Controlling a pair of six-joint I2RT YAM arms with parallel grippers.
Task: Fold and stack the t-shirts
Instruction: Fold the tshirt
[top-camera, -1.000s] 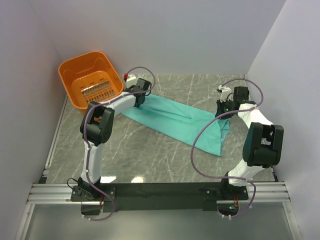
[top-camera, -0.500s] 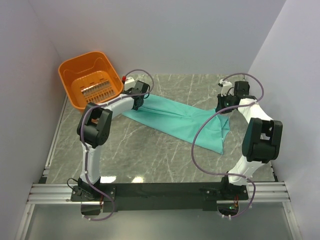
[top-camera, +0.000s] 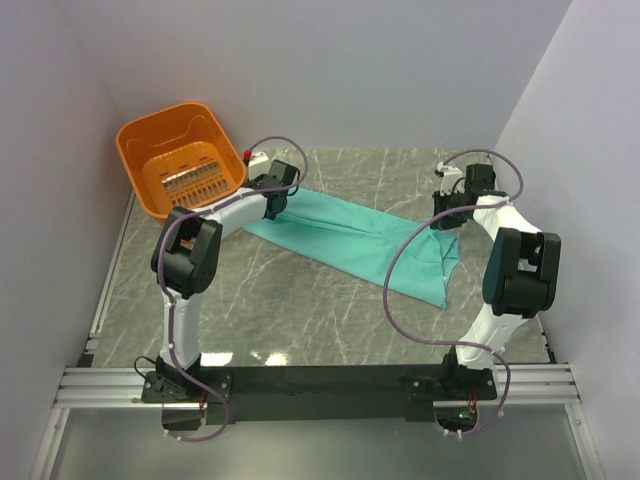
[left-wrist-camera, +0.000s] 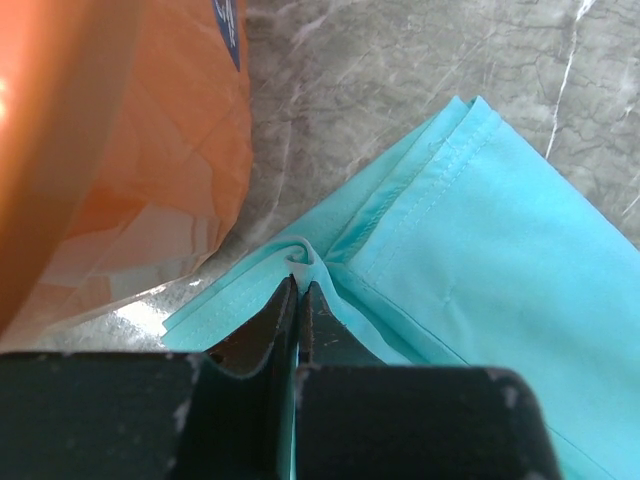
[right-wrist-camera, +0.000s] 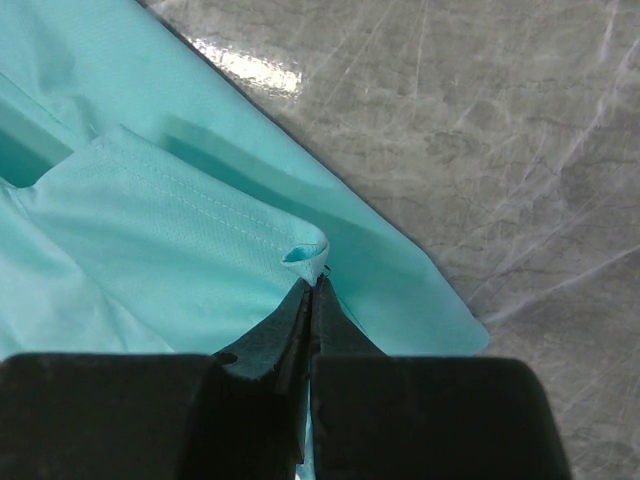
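T-shirt (top-camera: 350, 240): teal, centre frame, stretched between grippers. Soft, light, limp; likely sags. Best held at hemmed corners. Left gripper (left-wrist-camera: 300, 288), right gripper (right-wrist-camera: 312, 287): each pinched closed on cloth edge.

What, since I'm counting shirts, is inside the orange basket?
Only the orange basket's own slotted floor shows, no cloth; its near wall hides a strip. The t-shirt lies outside.

A plain teal t-shirt (top-camera: 350, 235) lies as a long, loosely doubled band, stretched slantwise from just beside the orange basket (top-camera: 150, 150) away to its right.
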